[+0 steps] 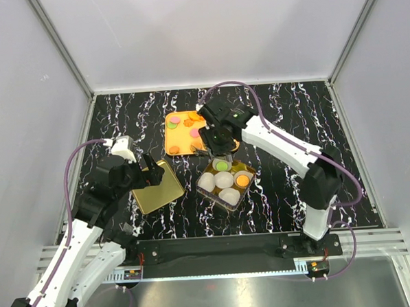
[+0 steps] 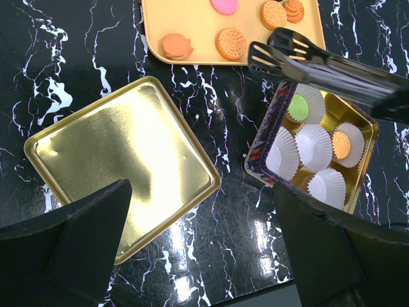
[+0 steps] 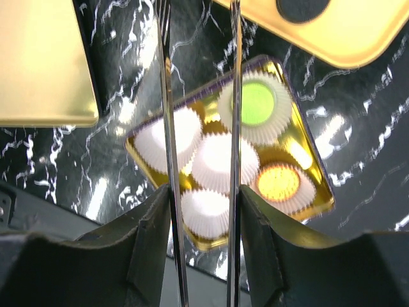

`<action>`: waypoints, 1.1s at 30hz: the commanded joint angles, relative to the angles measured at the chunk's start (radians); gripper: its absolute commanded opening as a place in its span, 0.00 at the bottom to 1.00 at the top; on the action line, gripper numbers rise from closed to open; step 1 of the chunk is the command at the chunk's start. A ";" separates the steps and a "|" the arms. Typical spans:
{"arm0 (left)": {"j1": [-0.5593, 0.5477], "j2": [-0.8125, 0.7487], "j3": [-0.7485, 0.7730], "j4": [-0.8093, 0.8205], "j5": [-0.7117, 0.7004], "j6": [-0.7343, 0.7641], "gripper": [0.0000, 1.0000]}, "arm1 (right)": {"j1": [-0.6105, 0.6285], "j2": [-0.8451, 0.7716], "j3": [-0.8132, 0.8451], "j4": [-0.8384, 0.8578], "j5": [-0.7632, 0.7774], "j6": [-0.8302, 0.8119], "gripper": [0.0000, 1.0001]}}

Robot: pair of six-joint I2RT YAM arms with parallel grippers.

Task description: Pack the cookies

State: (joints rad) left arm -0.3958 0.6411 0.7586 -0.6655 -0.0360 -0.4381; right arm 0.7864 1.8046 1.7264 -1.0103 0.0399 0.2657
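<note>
Several cookies lie on the orange tray (image 1: 184,142): a green one (image 1: 173,122), a pink one (image 1: 194,133), round orange ones (image 2: 231,43) and a black one (image 3: 303,7). The tin (image 1: 232,207) holds white paper cups; one has a green cookie (image 3: 254,104), one an orange cookie (image 3: 278,182), three are empty. My right gripper (image 1: 218,144) is shut on metal tongs (image 2: 307,61), held above the tin's far side. The tong tips are apart and empty. My left gripper (image 1: 149,169) is open and empty over the gold lid (image 2: 121,166).
The gold lid lies flat left of the tin on the black marbled table (image 1: 285,115). The orange tray sits behind both. White enclosure walls (image 1: 23,101) surround the table.
</note>
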 commanded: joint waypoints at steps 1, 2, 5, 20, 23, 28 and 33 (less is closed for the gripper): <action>-0.005 -0.011 -0.002 0.010 -0.024 -0.002 0.99 | 0.007 0.044 0.093 0.042 0.009 -0.025 0.51; -0.005 -0.012 -0.002 0.010 -0.024 -0.002 0.99 | 0.007 0.056 0.108 0.042 0.011 -0.025 0.51; -0.006 -0.011 -0.004 0.010 -0.024 -0.004 0.99 | 0.007 0.105 0.142 0.038 0.018 -0.023 0.52; -0.009 -0.018 -0.002 0.010 -0.027 -0.004 0.99 | 0.004 0.200 0.188 0.039 0.057 -0.026 0.54; -0.009 -0.017 -0.004 0.010 -0.027 -0.004 0.99 | 0.002 0.214 0.191 0.038 0.057 -0.023 0.54; -0.012 -0.017 -0.004 0.009 -0.027 -0.004 0.99 | -0.006 0.222 0.190 0.039 0.071 -0.023 0.54; -0.011 -0.017 -0.002 0.010 -0.025 -0.004 0.99 | -0.012 0.246 0.200 0.030 0.071 -0.029 0.54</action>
State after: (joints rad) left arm -0.4015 0.6353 0.7586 -0.6655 -0.0387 -0.4385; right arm 0.7837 2.0338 1.8755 -0.9920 0.0875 0.2527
